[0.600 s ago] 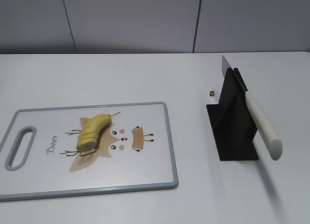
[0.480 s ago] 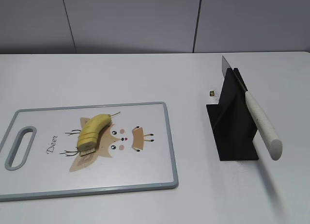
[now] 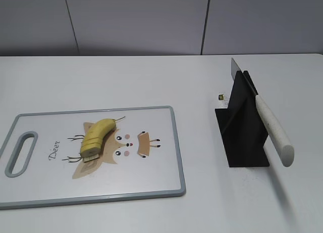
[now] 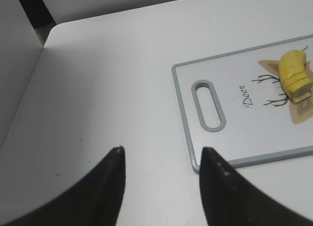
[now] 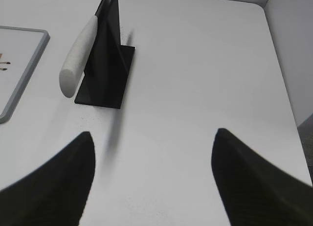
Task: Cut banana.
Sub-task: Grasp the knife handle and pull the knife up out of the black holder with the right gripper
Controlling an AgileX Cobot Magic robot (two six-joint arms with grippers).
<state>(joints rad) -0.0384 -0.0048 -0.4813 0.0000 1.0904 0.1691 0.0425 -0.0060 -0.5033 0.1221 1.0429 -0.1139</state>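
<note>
The small yellow banana [image 3: 97,137] lies on the white cutting board [image 3: 161,177], over the deer print, its near end cut into slices and its stem pointing back right. It also shows in the left wrist view [image 4: 293,72]. The knife [image 3: 271,127], with a speckled white handle, rests in a black stand [image 3: 243,137] at the right; it also shows in the right wrist view [image 5: 78,62]. My left gripper [image 4: 161,150] is open and empty above bare table left of the board's handle end. My right gripper [image 5: 154,133] is open and empty, well above the table. Neither gripper shows in the exterior view.
The cutting board has a grey rim and a handle slot [image 4: 208,104] at its left end. A tiny dark object [image 3: 221,97] lies on the table behind the stand. A grey wall runs along the table's far edge and side walls stand at both ends.
</note>
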